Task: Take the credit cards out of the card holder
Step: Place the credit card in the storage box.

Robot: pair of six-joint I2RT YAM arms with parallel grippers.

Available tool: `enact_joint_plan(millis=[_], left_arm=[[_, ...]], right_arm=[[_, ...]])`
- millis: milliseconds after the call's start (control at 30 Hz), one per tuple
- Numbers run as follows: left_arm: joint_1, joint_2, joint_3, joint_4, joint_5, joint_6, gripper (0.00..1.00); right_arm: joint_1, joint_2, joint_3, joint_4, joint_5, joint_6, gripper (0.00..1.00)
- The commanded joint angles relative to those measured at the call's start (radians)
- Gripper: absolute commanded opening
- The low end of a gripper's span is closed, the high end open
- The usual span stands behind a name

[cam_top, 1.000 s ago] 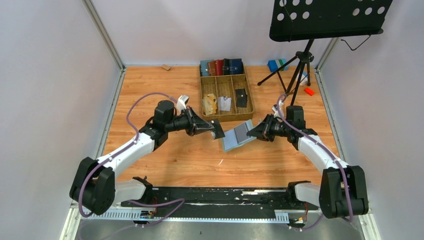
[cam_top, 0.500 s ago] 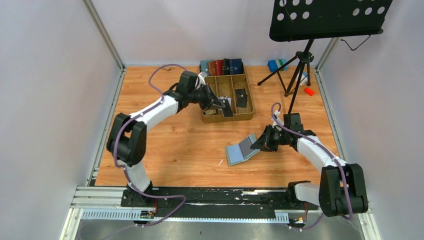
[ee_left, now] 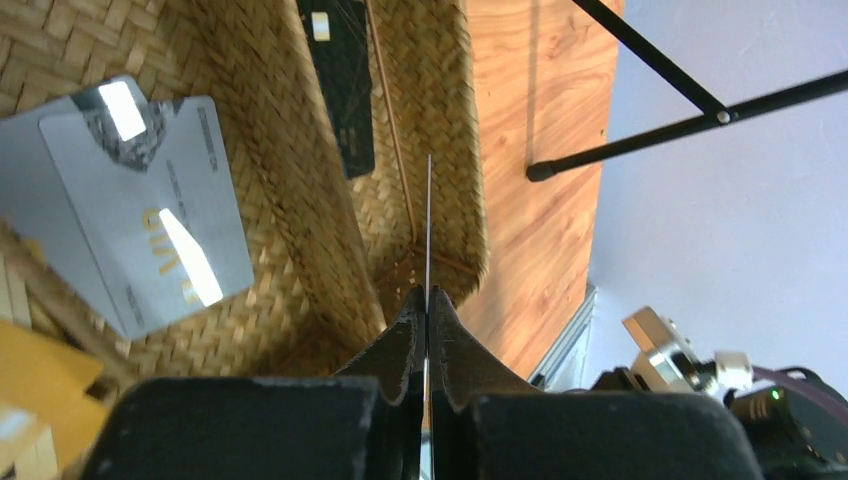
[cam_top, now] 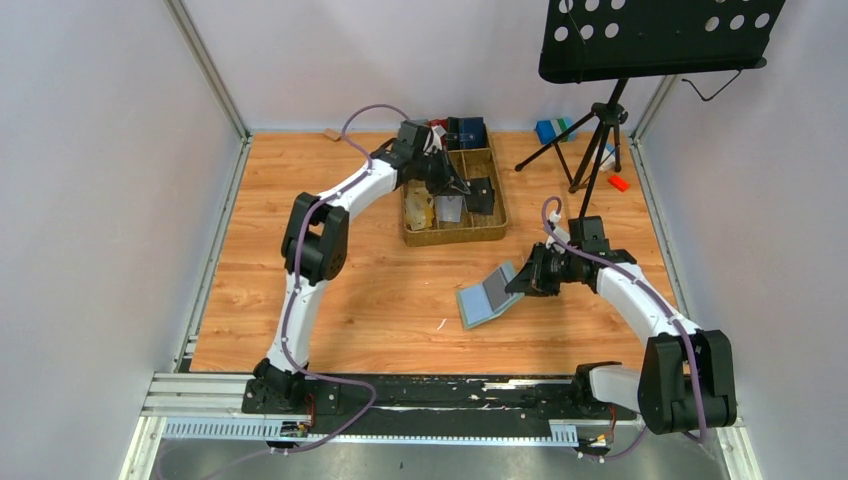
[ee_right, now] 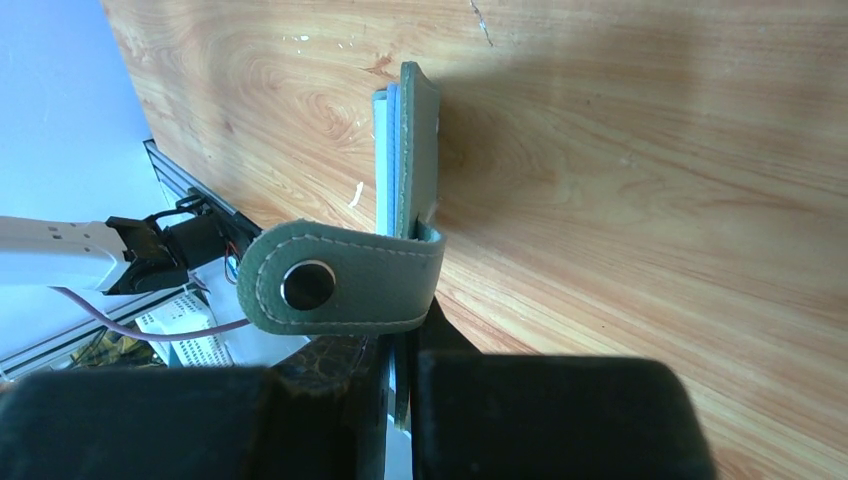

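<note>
left wrist shows left gripper [ee_left: 427,295] pinching a card [ee_left: 429,215] edge-on; right wrist, right gripper [ee_right: 400,345] clamping the card holder [ee_right: 420,140].

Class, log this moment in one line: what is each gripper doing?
left gripper: shut on card, above basket | right gripper: shut on open green wallet

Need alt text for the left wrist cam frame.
The left arm's fingers pinch a thin card, seen edge-on, above a woven tray. A dark card lies in one compartment, and pale grey cards lie in the neighbouring one.
</note>
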Motion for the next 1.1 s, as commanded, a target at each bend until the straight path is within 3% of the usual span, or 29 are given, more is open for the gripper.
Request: enact_joint_plan(millis=[0,433,500,567,667,767,1067], left_arm=[[-0.005,0.092,0.110,0.064,0.058,-0.076,0.00],[-0.013,0.266,0.232,0.227,0.096,-0.245,0.01],[-0.015,0.279,0.244,0.244,0.107,-0.270,0.05],[-0.015,0.289,0.257,0.247,0.113,-0.273,0.16],[-0.014,0.271,0.256,0.219,0.105,-0.240,0.28],[-0.012,0.238,0.224,0.221,0.103,-0.226,0.33],[-0.010,0.010,-0.009,0.225,0.102,-0.143,0.35]], right_arm=[[-0.004,-0.010,0.071,-0.025,0.005,-0.028,0.00],[-0.005,0.030,0.113,-0.052,0.016,-0.030,0.00],[-0.004,0.032,0.118,-0.053,0.016,-0.031,0.00],[-0.005,0.034,0.123,-0.050,0.016,-0.031,0.00],[-0.005,0.037,0.129,-0.052,0.015,-0.031,0.00],[-0.005,0.036,0.130,-0.051,0.009,-0.031,0.00],[-0.005,-0.002,0.106,-0.014,-0.031,-0.007,0.00]])
